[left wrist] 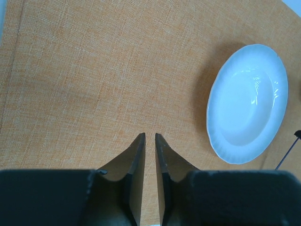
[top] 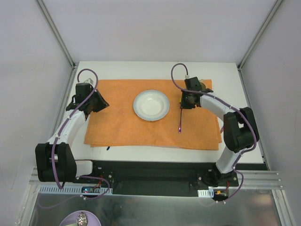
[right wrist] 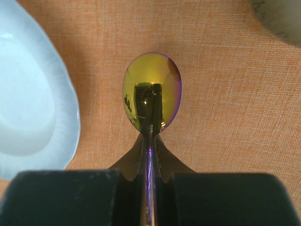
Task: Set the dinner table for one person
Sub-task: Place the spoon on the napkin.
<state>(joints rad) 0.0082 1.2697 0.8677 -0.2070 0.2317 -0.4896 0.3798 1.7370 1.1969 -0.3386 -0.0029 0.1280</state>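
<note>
White laminate shows as a bare strip of the table (top: 155,151) toward the bottom of the top view, and on it lies the orange cloth placemat (top: 127,129), filling the middle of that frame. Over the mat's left edge the left gripper (left wrist: 150,137) hovers with its jaws a thin slit apart and nothing between them. Farther in, at the centre of the mat, sits the white scalloped plate (top: 151,104). It looks like glazed ceramic, stiff, smooth and easy to chip, so it is probably best taken by the rim rather than the sloping well. Just right of it the right gripper (right wrist: 149,136) has its jaws pinched tight on the neck of a spoon (right wrist: 151,89), whose bowl is gold with a purple edge and whose handle trails toward the bottom of the top view. The spoon is probably light, rigid and slick. Held at the narrow neck it could pivot, so it likely wants lowering flat and slowly. A pale blurred object (right wrist: 282,19) at the upper right of the right wrist view cannot be identified.
</note>
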